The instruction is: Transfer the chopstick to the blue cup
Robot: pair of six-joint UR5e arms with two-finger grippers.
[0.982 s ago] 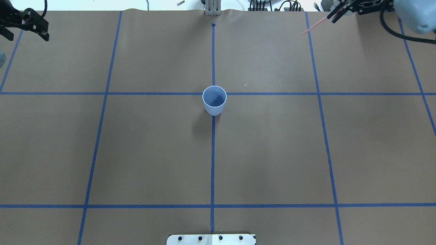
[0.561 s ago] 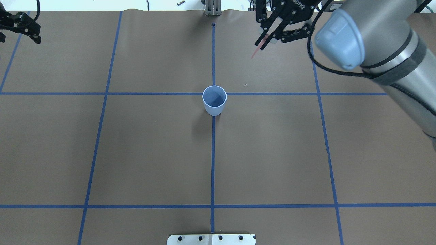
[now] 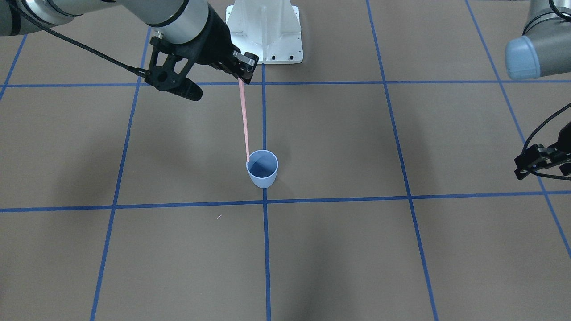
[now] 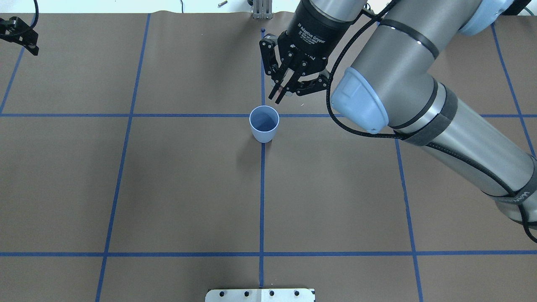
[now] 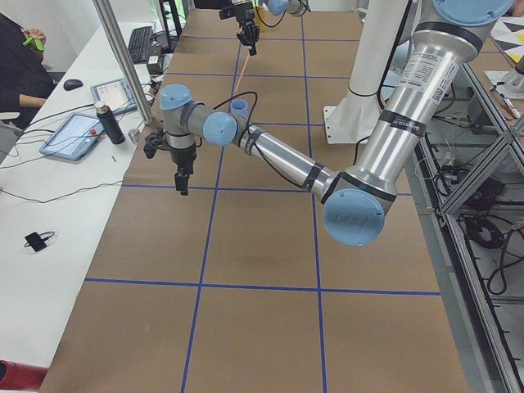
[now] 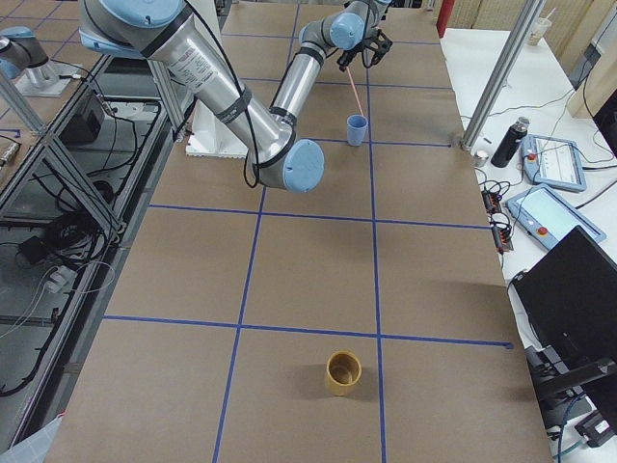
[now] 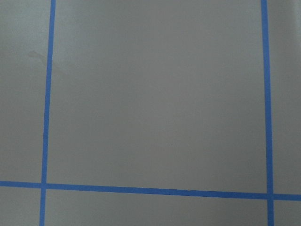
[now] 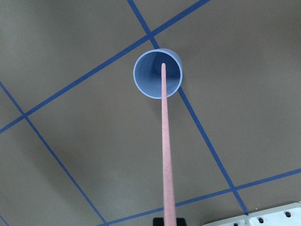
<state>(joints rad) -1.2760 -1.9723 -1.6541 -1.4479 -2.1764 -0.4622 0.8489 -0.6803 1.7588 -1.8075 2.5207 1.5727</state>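
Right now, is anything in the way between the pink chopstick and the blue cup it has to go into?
Nothing visible does. The thin pink chopstick, gripped by the right tool, points straight at the open mouth of the light blue plastic cup, which holds nothing.

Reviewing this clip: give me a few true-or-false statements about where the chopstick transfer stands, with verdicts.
1. The right end effector grips the thin pink chopstick. True.
2. The light blue plastic cup lies on its side. False: it stands upright on the brown table.
3. In the right wrist view, the chopstick's tip lines up with the cup's opening. True.
4. The left end effector hovers over the cup. False: it hangs far off to the side.
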